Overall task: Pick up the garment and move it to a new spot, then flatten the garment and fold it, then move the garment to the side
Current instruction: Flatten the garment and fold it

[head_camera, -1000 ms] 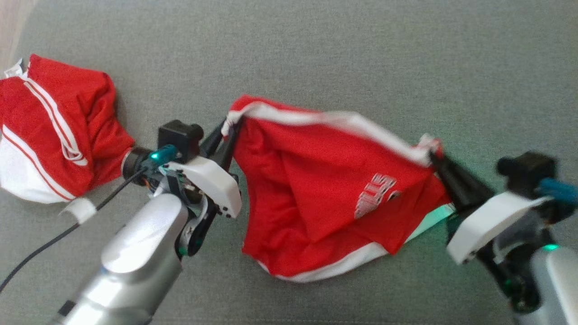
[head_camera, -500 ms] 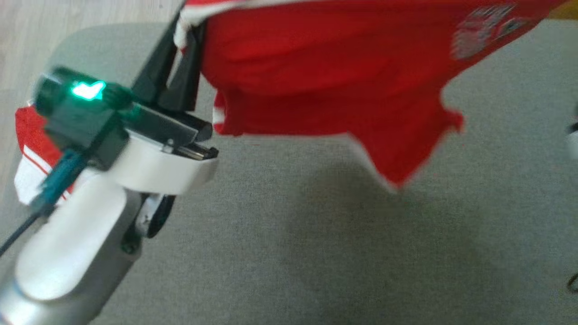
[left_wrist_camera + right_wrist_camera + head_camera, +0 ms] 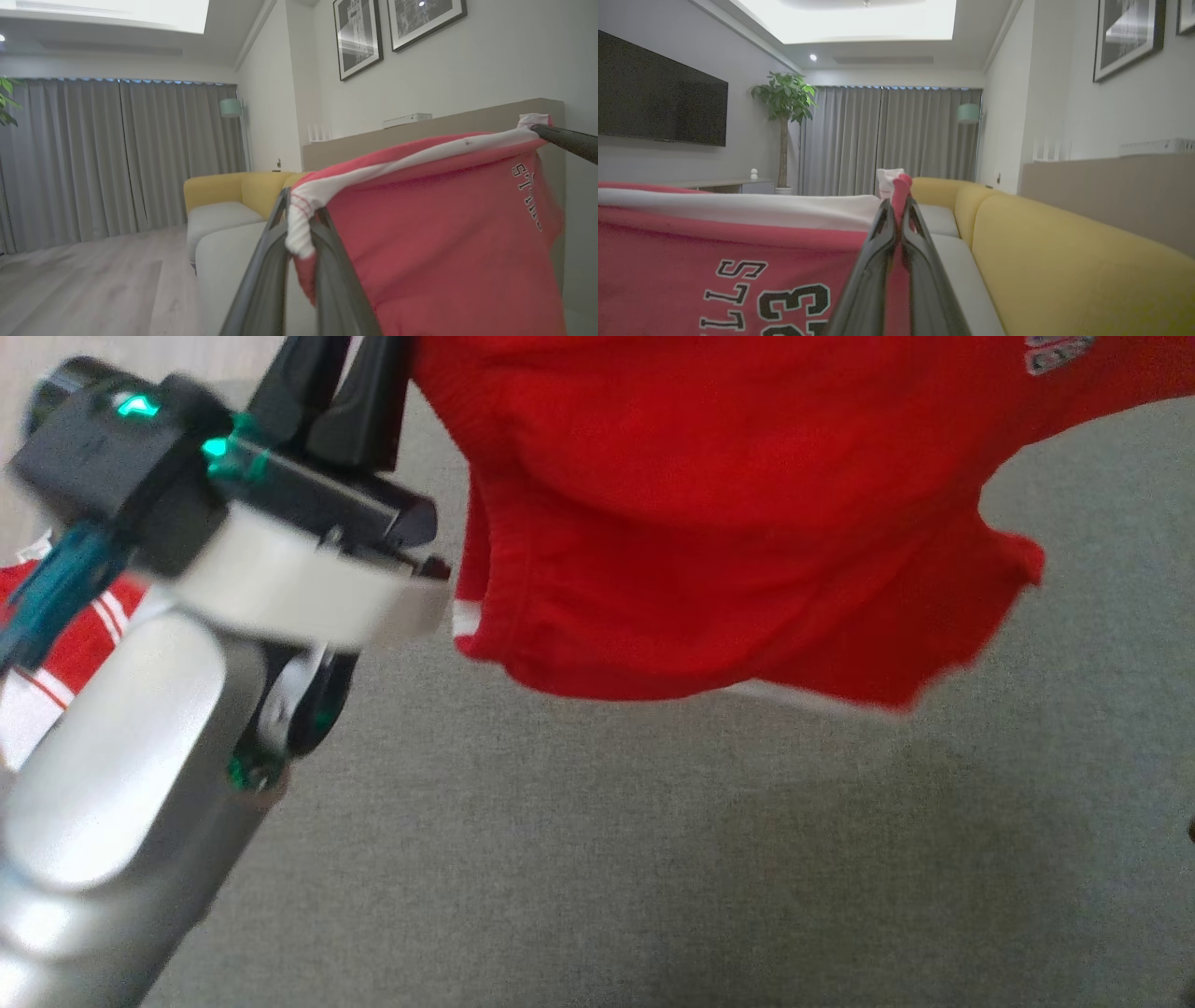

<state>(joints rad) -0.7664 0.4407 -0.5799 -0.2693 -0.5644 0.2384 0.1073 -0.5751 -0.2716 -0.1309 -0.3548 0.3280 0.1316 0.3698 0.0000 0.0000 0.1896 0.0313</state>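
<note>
The garment (image 3: 709,513) is a pair of red shorts with a white side stripe and white lettering, hanging in the air above the grey cushion. My left gripper (image 3: 341,378) is shut on one end of the side stripe; in the left wrist view its fingers (image 3: 261,261) pinch the white band of the garment (image 3: 444,233). My right gripper (image 3: 896,210) is shut on the other end of the garment (image 3: 714,261), and its dark finger (image 3: 567,140) reaches in from the right edge of the left wrist view. The side stripe stretches between both grippers.
A second red and white garment (image 3: 65,644) lies on the grey cushion (image 3: 653,859) at the left, behind my left arm. A yellow sofa back (image 3: 1064,261) runs along the right. Wooden floor (image 3: 84,280) lies beyond the cushion's left edge.
Both grippers have lifted the garment off the cushion and it now hangs higher, its lower edge swinging. The head camera has shifted too, and the right gripper has left its view.
</note>
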